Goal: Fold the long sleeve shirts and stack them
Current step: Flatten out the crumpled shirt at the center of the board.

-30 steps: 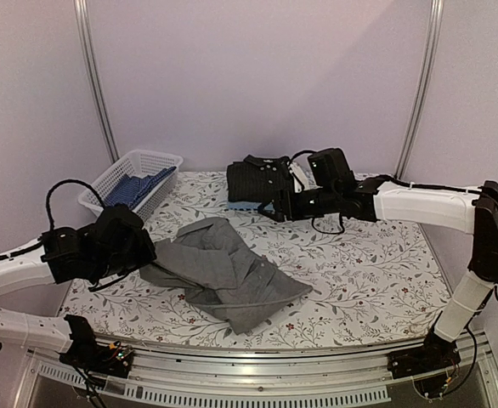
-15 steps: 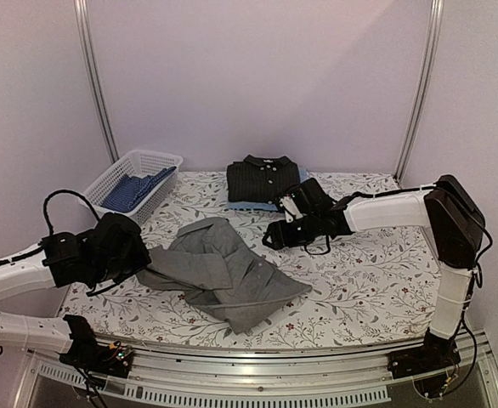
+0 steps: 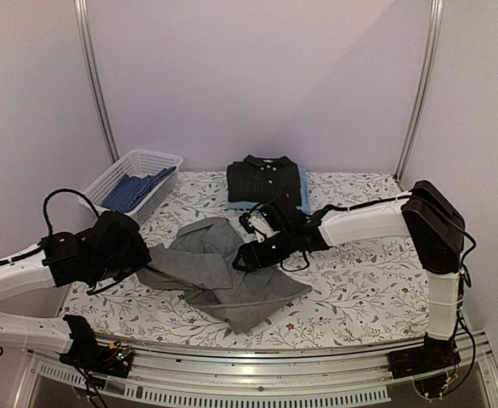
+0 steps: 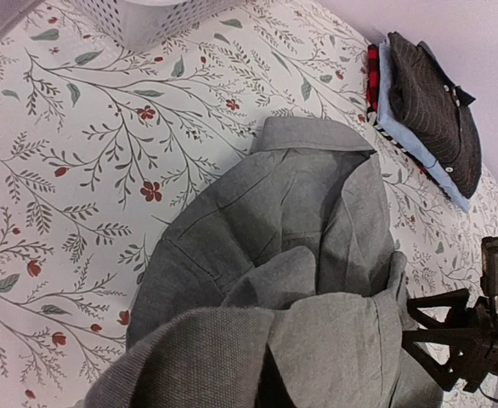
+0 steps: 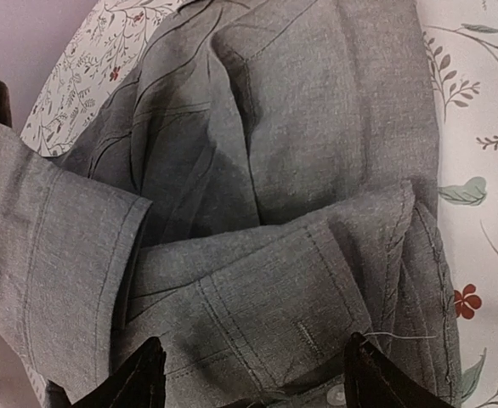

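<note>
Now the right gripper (image 3: 241, 258) has moved over, grey shirt (image 3: 219, 276) between its spread fingers, left gripper (image 3: 140, 259) pinching its edge.

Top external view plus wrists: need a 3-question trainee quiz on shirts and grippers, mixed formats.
1. True or false: the folded black collared shirt lies on top of the folded light blue shirt.
2. The right gripper is: A) open over the crumpled mid-grey collared shirt; B) shut on the black shirt; C) shut on the light blue shirt.
3. Fill in: the white plastic lattice basket sits at the far ____ corner of the floral-patterned table.
Key: 1 true; 2 A; 3 left.
</note>
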Robot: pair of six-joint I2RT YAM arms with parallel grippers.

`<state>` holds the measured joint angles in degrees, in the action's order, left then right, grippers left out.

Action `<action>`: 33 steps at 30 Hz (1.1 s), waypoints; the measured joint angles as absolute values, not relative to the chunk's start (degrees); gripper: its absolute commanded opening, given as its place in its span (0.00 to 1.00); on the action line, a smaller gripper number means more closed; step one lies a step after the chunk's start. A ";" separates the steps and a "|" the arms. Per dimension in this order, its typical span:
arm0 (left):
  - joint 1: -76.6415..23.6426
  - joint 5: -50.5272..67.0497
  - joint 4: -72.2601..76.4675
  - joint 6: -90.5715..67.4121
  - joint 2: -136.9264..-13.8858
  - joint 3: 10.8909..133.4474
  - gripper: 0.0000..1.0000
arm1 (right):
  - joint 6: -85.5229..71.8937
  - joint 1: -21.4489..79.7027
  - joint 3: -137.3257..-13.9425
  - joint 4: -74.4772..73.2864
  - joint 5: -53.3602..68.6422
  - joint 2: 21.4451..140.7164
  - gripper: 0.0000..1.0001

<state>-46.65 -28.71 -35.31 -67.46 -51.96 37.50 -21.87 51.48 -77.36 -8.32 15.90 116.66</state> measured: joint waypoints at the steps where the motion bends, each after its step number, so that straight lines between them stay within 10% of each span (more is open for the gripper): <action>1: -46.59 -28.64 -35.11 -67.31 -51.96 37.50 0.00 | -21.87 51.64 -77.38 -8.34 16.34 117.23 0.69; 13: -45.95 -27.57 -33.06 -65.08 -52.53 37.50 0.00 | -23.62 51.86 -78.48 -8.01 19.64 120.25 0.00; 33: -44.16 -22.87 -25.34 -51.79 -53.78 40.93 0.00 | -27.18 40.75 -67.96 -10.20 9.21 97.49 0.00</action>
<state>-44.16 -22.87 -25.34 -51.79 -53.78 40.93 -27.18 40.75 -67.96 -10.20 9.21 97.49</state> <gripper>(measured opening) 0.006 0.009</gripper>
